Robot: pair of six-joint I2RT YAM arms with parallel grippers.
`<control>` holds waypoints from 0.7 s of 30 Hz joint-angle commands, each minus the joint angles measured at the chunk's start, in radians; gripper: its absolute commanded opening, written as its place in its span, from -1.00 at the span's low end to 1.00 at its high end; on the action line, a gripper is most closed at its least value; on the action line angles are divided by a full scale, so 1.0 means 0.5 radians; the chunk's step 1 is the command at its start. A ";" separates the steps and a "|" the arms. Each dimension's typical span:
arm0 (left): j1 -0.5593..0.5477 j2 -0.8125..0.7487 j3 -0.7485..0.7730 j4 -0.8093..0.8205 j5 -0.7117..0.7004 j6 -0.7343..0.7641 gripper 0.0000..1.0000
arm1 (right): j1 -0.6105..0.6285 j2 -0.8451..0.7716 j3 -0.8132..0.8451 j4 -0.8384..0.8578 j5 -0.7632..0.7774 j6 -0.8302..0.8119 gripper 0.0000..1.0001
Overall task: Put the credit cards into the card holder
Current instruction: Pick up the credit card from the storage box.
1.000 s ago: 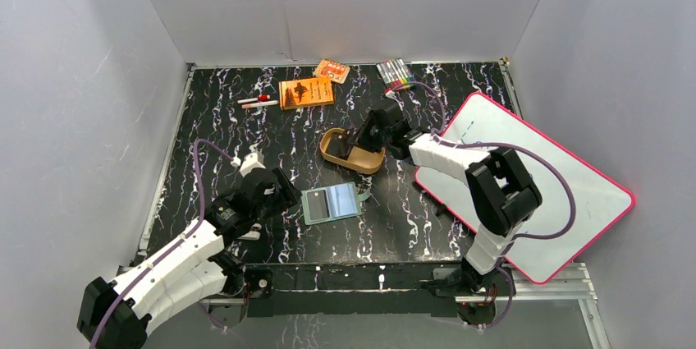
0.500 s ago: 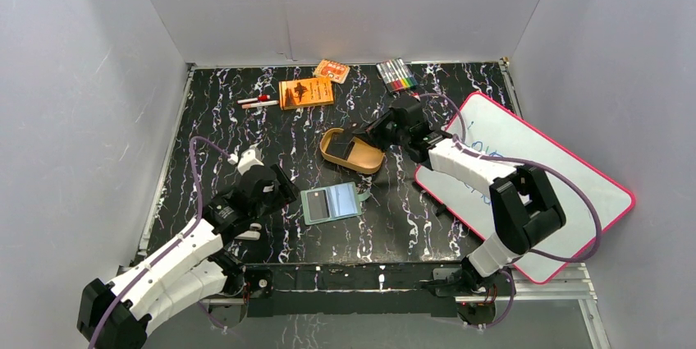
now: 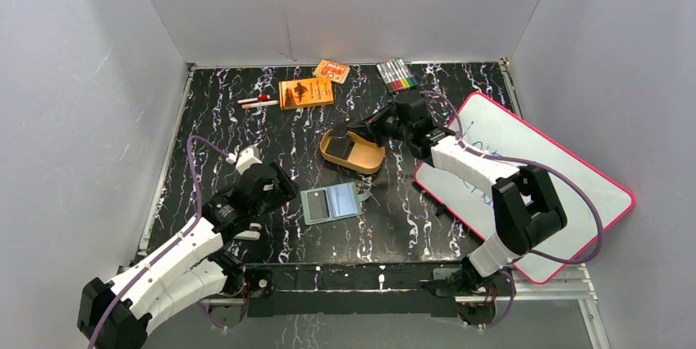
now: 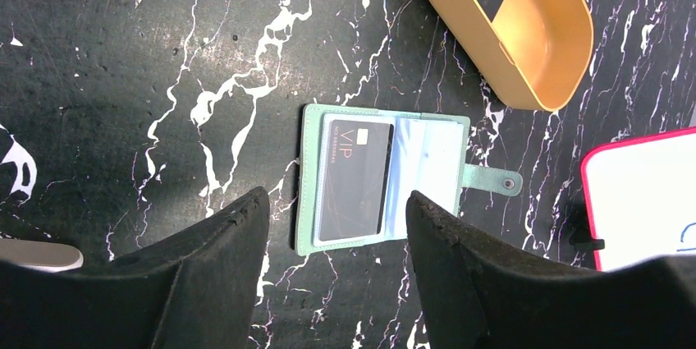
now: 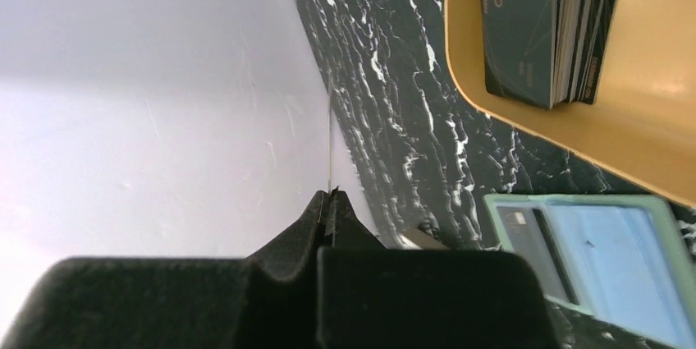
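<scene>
The left gripper (image 4: 335, 195) hangs with its jaws wide apart just short of the card holder (image 4: 382, 181). The holder lies open and flat on the table, its snap tab (image 4: 492, 181) pointing right. One dark card (image 4: 354, 178) sits in the holder's left half, beside the pale blue pocket. The right gripper (image 3: 376, 126) is pinched shut above the right end of the golden tin (image 3: 351, 152). A thin dark line stands out of its closed tips and looks like a held card (image 5: 331, 135) seen edge-on. The remaining credit cards (image 5: 533, 29) stand as a stack inside the tin, well beyond the open holder.

The table (image 3: 222, 119) is black with white marble veins, and plain grey walls (image 3: 328, 4) close it in on three sides. A whiteboard (image 3: 566, 193) with a pink rim lies tilted at the right. Along the far edge are an orange booklet (image 3: 305, 92), a small orange packet (image 3: 331, 71), a pack of coloured markers (image 3: 396, 75) and two pens (image 3: 258, 102).

"VIP" can be read on the card in the holder and on the front card of the stack. The blue writing on the whiteboard is partly hidden by the right arm.
</scene>
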State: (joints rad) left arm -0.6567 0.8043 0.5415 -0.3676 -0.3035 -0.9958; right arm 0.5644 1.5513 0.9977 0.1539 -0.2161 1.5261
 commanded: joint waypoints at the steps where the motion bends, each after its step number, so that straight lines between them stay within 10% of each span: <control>1: -0.003 -0.019 0.036 -0.004 -0.060 0.010 0.19 | -0.015 -0.003 0.383 -0.251 -0.200 -0.819 -1.00; 9: -0.001 0.117 0.003 0.243 0.234 0.231 0.15 | 0.010 -0.350 0.051 -0.639 -0.496 -1.996 -1.00; 21: -0.002 0.474 -0.043 0.507 0.525 0.299 0.08 | 0.081 -0.244 -0.290 -0.634 -0.632 -2.196 -1.00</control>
State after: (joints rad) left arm -0.6567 1.0080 0.5266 -0.1555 -0.0883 -0.8738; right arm 0.5968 1.3838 0.8459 -0.1768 -0.4885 0.4915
